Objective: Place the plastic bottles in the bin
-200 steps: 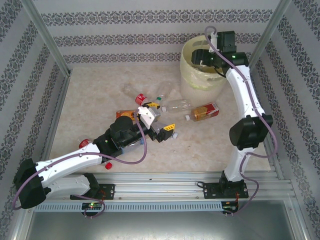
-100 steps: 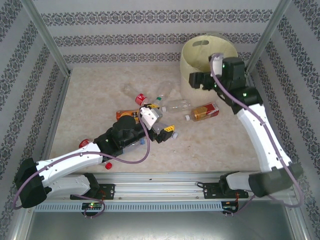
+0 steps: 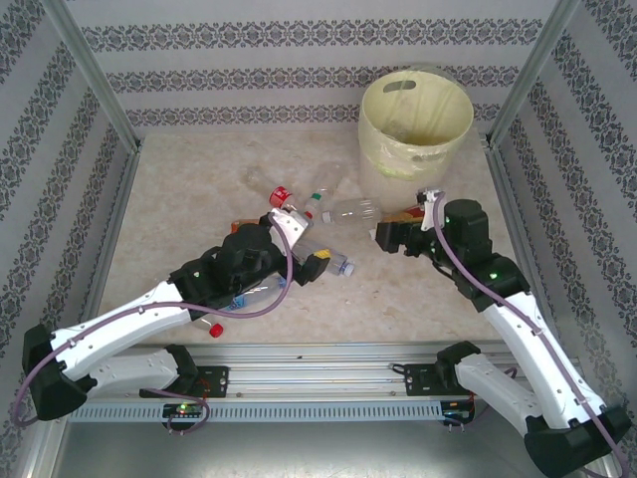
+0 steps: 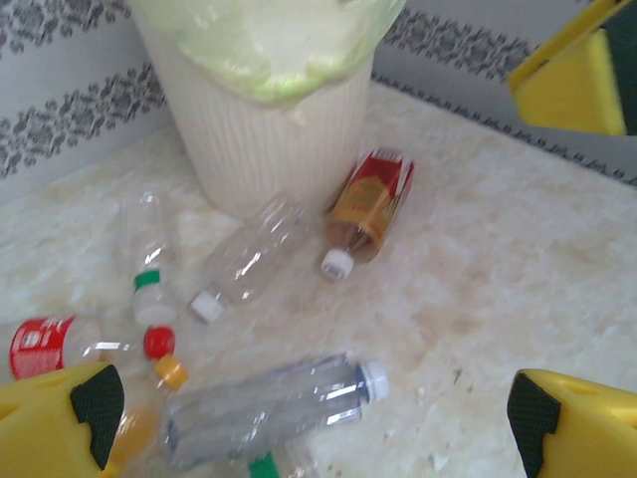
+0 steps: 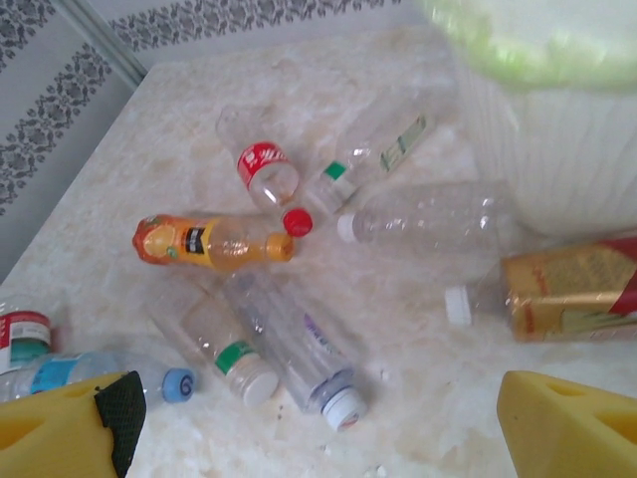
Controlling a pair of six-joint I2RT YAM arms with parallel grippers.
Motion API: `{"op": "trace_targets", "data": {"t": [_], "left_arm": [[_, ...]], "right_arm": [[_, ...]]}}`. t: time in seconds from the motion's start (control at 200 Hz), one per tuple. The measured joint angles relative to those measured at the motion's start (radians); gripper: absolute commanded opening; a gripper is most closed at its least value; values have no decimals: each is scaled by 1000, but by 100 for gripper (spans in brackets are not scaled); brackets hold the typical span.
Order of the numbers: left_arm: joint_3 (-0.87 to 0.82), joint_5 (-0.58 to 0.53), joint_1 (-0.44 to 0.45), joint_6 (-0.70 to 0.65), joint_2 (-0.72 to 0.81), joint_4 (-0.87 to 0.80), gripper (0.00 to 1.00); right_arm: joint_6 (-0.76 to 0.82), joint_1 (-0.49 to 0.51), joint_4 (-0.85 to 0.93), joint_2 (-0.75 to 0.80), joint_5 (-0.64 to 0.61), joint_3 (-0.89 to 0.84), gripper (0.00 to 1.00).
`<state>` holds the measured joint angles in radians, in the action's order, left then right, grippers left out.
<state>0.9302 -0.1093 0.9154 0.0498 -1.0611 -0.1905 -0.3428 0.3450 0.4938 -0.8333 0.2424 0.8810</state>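
Observation:
The pale-yellow bin [image 3: 416, 119] stands at the back right. Several plastic bottles lie on the table in front of it. Among them are a clear one [image 3: 353, 210], a gold-and-red-labelled one [image 5: 567, 289], an orange one [image 5: 204, 242] and a red-labelled one [image 5: 267, 164]. My left gripper [image 4: 314, 408] is open and hangs over a clear white-capped bottle [image 4: 269, 403] that lies between its yellow fingers. My right gripper [image 5: 318, 408] is open too, in the air near the gold-labelled bottle, and holds nothing. A clear bottle with purple print [image 5: 299, 349] lies just ahead of it.
Patterned walls and metal posts [image 3: 90, 70] close in the table on three sides. The bin wall [image 4: 269, 139] rises close behind the bottles. A green-banded bottle [image 5: 224, 349] and a blue-capped one [image 5: 100, 373] lie at the near left. A red cap [image 3: 214, 327] sits by the left arm.
My right arm has come away from the bin's rim and swung back over the table by the gold-labelled bottle. My left arm has drawn slightly left and down over the bottle cluster.

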Motion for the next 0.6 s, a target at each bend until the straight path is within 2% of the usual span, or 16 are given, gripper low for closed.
{"op": "trace_targets", "data": {"t": [0.13, 0.36, 0.605], "left_arm": [[3, 18, 0, 1, 3, -91, 100], [4, 99, 0, -51, 16, -212, 100], [2, 109, 0, -103, 89, -280, 100]], "right_arm": [[-17, 30, -26, -8, 46, -79, 89], [-5, 169, -47, -114, 66, -101, 85], [32, 312, -99, -305, 42, -92, 70]]}}
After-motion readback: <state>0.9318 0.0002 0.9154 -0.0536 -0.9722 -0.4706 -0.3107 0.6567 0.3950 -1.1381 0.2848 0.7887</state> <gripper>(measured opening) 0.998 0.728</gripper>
